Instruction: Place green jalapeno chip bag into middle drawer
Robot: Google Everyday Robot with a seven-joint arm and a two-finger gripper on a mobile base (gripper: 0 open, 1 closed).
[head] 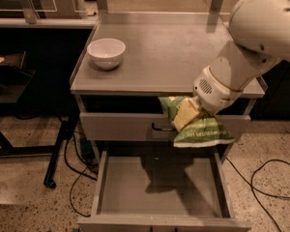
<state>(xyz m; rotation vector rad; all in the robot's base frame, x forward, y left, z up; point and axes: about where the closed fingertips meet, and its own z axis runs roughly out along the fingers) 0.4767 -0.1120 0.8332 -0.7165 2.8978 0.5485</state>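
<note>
Nearest the viewer, the middle drawer (135, 193) stands pulled out: a wide, shallow tray of flat grey metal with low side walls and a plain front edge, its floor in part under shadow. Above its rear right part hangs the green jalapeno chip bag (205, 132), a crinkled foil packet with a paler green lower panel and a band of white lettering. It touches neither drawer nor desk and hangs in front of the closed upper drawer front (116, 126), covering part of the dark curved handle (159, 127).

The gripper (186, 114) is clamped on the bag's upper edge, a pale yellowish panel of the bag showing against the green foil. The arm (253, 42), smooth white and rounded, slopes down from the upper right, its cylindrical wrist angled towards the lower left past the desk's front edge.

The desk (183, 52) has a matt grey metal top with a raised rim at the sides and back. A white bowl (106, 52), round and glossy, stands near its left side, well apart from the bag.

The floor (24, 197) is speckled stone, crossed by black cables (268, 175) at the right and under the desk at the left. A dark stand leg (57, 151) rests to the left, and further furniture lies behind.
</note>
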